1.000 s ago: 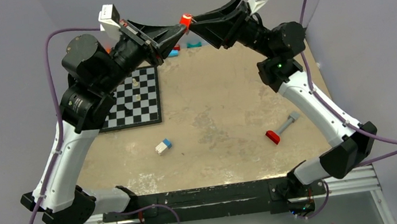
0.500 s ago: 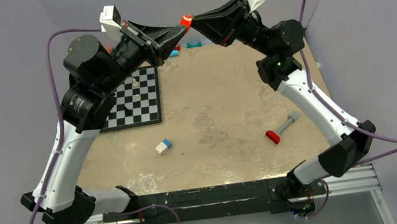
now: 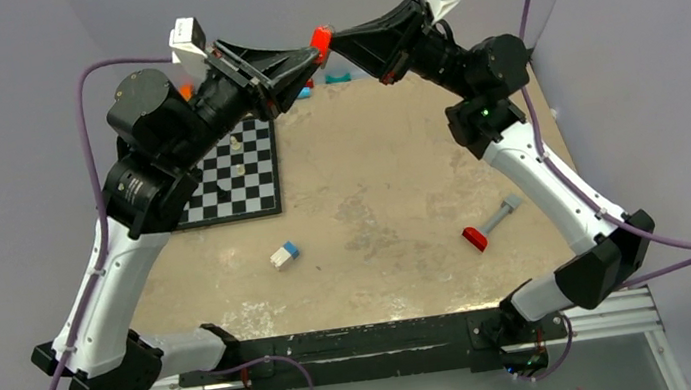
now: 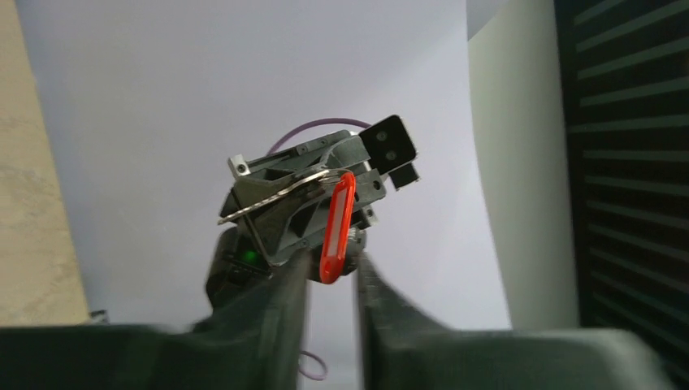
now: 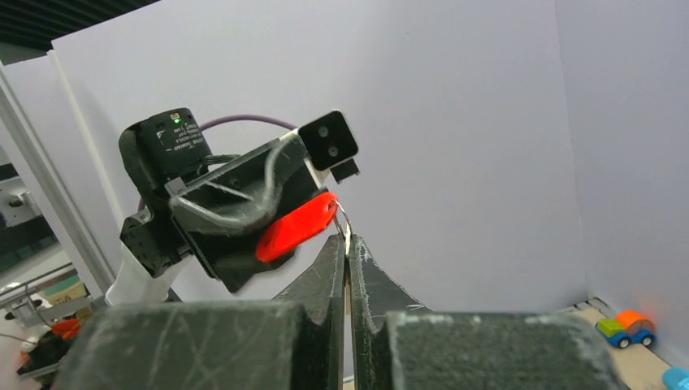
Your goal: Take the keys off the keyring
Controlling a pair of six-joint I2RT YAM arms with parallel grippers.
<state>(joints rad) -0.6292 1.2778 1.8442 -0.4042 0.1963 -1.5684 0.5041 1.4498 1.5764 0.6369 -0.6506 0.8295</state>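
Cannot read any writing on the red key tag (image 3: 322, 39): too small from above, too blurred at the wrists. Looks like a long oval of bright red plastic with a pale window down its middle in the left wrist view, and hooks at one end onto a thin silver keyring (image 5: 344, 223). Hangs in mid-air, raised well above the far edge of the table (image 3: 390, 179), just where the two arms meet tip to tip. Sits with its free end between the opening fingers of the left gripper (image 3: 311, 55), dark and blurred on either side of it at the wrist. Meets the right gripper (image 5: 347, 244) at the other end, its jaws pressed almost flat together and pinching the ring's wire right beside the tag. Leaves down on the tabletop a chessboard (image 3: 236, 174) under the left arm, a blue and white block (image 3: 284, 254) near the middle, a grey stick with a red end (image 3: 487, 227) toward the right, and a small toy car (image 5: 624, 327) by the back wall.
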